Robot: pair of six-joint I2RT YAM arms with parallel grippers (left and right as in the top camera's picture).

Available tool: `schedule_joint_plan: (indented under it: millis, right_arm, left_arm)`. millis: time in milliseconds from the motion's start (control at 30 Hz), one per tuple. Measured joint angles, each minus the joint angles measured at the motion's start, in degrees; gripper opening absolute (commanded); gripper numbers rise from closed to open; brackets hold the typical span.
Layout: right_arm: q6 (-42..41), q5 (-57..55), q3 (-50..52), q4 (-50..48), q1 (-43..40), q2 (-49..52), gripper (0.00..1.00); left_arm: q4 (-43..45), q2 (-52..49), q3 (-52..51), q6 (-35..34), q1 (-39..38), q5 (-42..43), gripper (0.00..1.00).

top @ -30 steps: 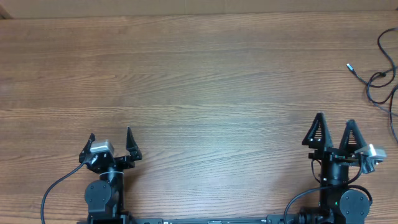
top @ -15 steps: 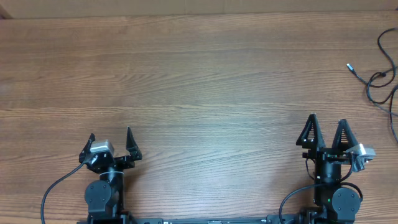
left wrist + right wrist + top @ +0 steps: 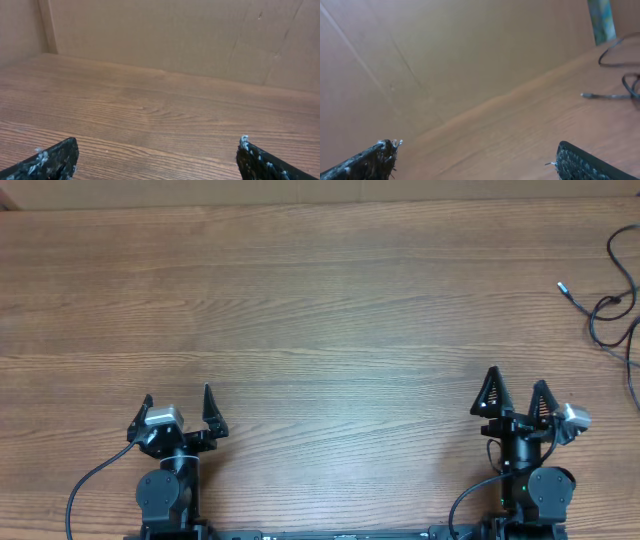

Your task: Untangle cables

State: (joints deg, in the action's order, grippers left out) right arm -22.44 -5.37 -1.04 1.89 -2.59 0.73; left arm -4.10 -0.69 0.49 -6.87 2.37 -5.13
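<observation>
The cables [image 3: 618, 308] are thin black wires lying looped at the table's far right edge, partly cut off by the frame; one small plug tip [image 3: 562, 286] points left. They also show at the right of the right wrist view [image 3: 620, 80]. My right gripper [image 3: 514, 393] is open and empty near the front right, well short of the cables. My left gripper [image 3: 177, 403] is open and empty at the front left, far from them. Both wrist views show spread fingertips [image 3: 55, 159] [image 3: 580, 160] with nothing between.
A brown cardboard wall [image 3: 175, 35] stands along the table's far side. The wooden table [image 3: 320, 320] stretches between the arms and the cables. Thick black arm cables [image 3: 85, 485] hang by the arm bases.
My right gripper has moved left and slightly back toward the front edge, turning a little. The left arm and the cables have not moved.
</observation>
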Motion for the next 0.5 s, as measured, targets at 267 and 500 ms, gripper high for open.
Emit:
schedule_joint_plan:
  millis: [267,500]
  right_arm:
    - [3.4,3.7,0.0,3.3,0.0,0.0,1.0]
    - [9.6,6.4,0.0,3.2,0.0,0.0,1.0]
  left_arm:
    - [0.0,0.0,0.0,0.0,0.0,0.0,0.99]
    - [0.0,0.0,0.0,0.0,0.0,0.0,1.0]
